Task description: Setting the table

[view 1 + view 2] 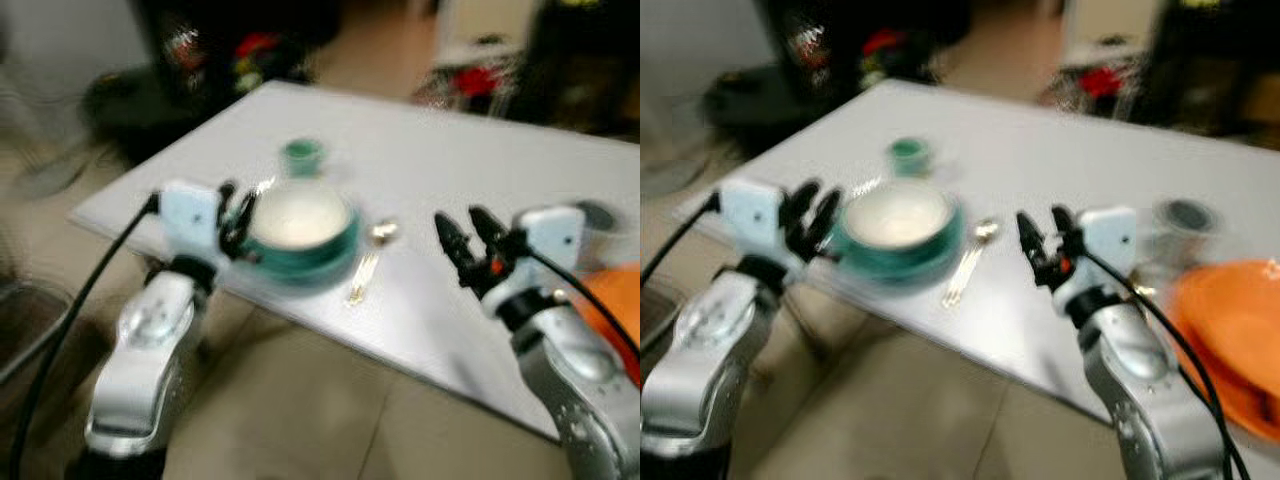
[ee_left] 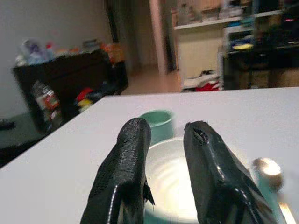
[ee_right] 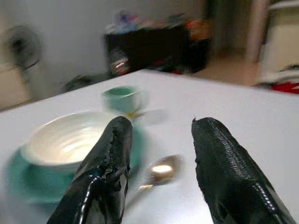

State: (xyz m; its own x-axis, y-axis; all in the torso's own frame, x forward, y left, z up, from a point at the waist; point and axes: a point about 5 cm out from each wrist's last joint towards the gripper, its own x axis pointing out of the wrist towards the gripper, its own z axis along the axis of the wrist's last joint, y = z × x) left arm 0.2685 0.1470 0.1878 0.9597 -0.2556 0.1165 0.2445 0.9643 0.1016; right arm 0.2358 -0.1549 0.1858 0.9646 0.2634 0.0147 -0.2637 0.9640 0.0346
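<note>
Cream bowl [image 1: 298, 219] on teal plate [image 1: 335, 256]; spoon [image 1: 366, 265] beside; both end effectors parted

Bowl [image 1: 298, 220]: on a plate [image 1: 335, 257], near the desk's [image 1: 450, 160] front edge.
Cup [image 1: 301, 154]: behind the bowl.
Spoon [image 1: 366, 262]: just right of the plate.
Left claw [image 1: 232, 218]: at the bowl's left.
Right claw [image 1: 466, 240]: right of the spoon.

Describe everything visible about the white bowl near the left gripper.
The white bowl is round, glossy and ceramic-looking, upright and apparently empty. It sits on a teal plate near the white table's front edge. The left gripper is higher than its rim, not touching it. A spoon lies beside it, a small teal cup behind.
</note>
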